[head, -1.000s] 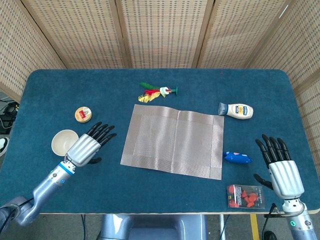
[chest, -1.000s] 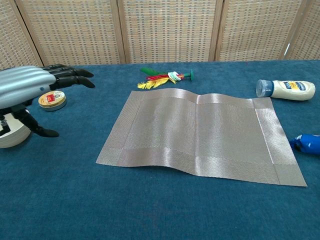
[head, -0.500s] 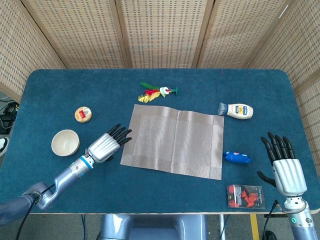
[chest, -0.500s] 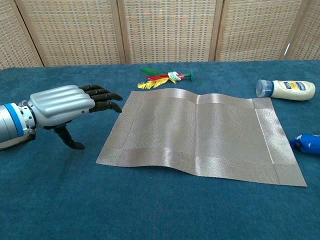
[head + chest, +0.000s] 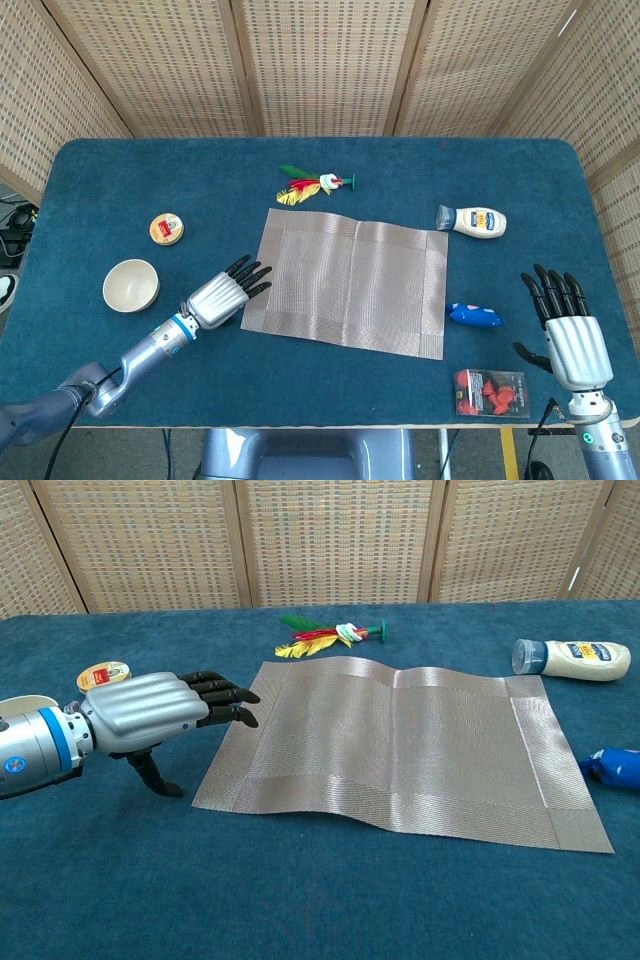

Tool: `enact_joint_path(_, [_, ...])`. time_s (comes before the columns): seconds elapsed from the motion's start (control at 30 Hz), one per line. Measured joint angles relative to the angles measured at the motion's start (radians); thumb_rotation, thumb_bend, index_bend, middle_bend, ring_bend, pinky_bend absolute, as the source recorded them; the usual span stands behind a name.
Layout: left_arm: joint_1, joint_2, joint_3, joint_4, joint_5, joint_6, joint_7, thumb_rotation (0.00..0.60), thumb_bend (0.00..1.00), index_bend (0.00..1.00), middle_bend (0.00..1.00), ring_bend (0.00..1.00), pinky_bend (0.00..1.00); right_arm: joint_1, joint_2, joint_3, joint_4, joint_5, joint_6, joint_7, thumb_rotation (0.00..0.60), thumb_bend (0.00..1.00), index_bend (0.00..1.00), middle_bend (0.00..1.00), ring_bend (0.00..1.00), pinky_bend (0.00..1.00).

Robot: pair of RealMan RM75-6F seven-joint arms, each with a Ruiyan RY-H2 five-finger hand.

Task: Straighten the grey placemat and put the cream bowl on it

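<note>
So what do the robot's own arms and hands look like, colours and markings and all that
Both hands have ribbed silver-grey backs and black fingers. The left hand joins its arm through a white cuff with a bright blue band, followed by a smooth silver-grey metallic forearm; a dark cable runs by the lower arm in the head view. The right hand narrows to a silver wrist with a small green light and a dark cable beside it.

One grey placemat (image 5: 347, 283), one cream bowl (image 5: 130, 285), one small round tin (image 5: 166, 229) with a red-and-yellow lid. One feathered shuttlecock toy (image 5: 313, 184). One white squeeze bottle (image 5: 473, 220) with a grey cap, on its side. One blue packet (image 5: 474, 315). One clear box (image 5: 488, 392) with red pieces in it. Two robot hands: left hand (image 5: 221, 294), right hand (image 5: 566, 330).
</note>
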Motion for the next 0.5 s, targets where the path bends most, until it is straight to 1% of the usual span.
enact_joint_path(0.27, [-0.013,-0.028,0.001,0.01,-0.015,-0.005,0.027,0.6,0.14,0.14,0.0,0.0,0.0,-0.01,0.002,0.008,-0.005,-0.017,0.006,0.002,0.6,0.0,0.04,0.0,0.0,0.0])
enact_joint_path(0.33, [-0.017,-0.035,0.003,0.012,-0.019,-0.008,0.037,0.6,0.18,0.14,0.0,0.0,0.0,-0.013,0.003,0.01,-0.007,-0.021,0.007,0.003,0.6,0.0,0.04,0.0,0.0,0.0])
enact_joint_path(0.4, [-0.02,-0.042,0.004,0.012,-0.022,-0.007,0.043,0.6,0.25,0.14,0.0,0.0,0.0,-0.016,0.005,0.012,-0.009,-0.025,0.009,0.004,0.6,0.0,0.04,0.0,0.0,0.0])
enact_joint_path(0.5, [-0.025,-0.048,0.003,0.01,-0.025,-0.002,0.047,0.6,0.32,0.15,0.0,0.0,0.0,-0.019,0.006,0.013,-0.011,-0.032,0.011,0.005,0.6,0.0,0.04,0.0,0.0,0.0])
